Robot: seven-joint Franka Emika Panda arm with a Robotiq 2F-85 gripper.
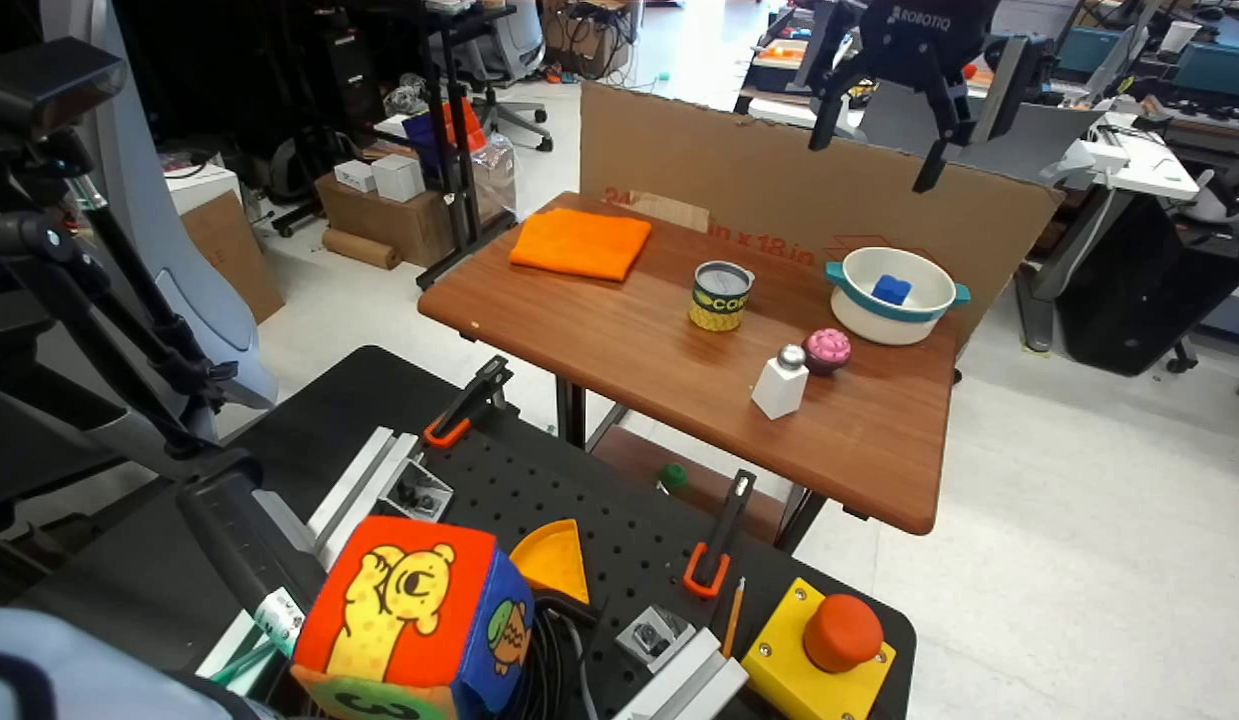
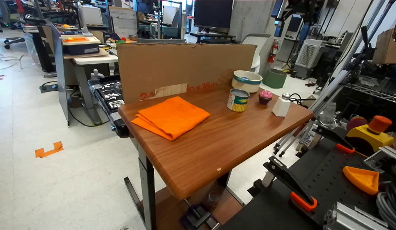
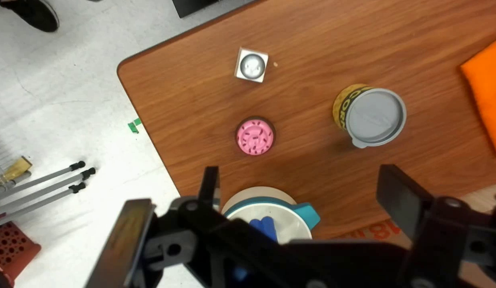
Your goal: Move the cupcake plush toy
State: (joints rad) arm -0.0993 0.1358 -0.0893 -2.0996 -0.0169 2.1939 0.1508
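Observation:
The cupcake plush toy (image 1: pixel 828 349), with a pink top and dark base, stands upright on the brown table. It also shows in an exterior view (image 2: pixel 265 95). In the wrist view the cupcake (image 3: pixel 255 136) is seen from above, left of centre and above the jaws. In an exterior view my gripper (image 1: pixel 876 155) hangs high above the table's back edge, well apart from the toy. In the wrist view the gripper (image 3: pixel 300 176) has its fingers wide apart with nothing between them. The gripper is only partly in frame in an exterior view (image 2: pixel 298 11).
A small white bottle (image 1: pixel 780 388) with a silver top stands close by the cupcake. A cream bowl (image 1: pixel 864 318) with teal handles holds a blue item (image 1: pixel 891 290). A corn can (image 1: pixel 720 300) and folded orange cloth (image 1: pixel 581 243) lie farther along. A cardboard sheet (image 1: pixel 759 180) stands behind.

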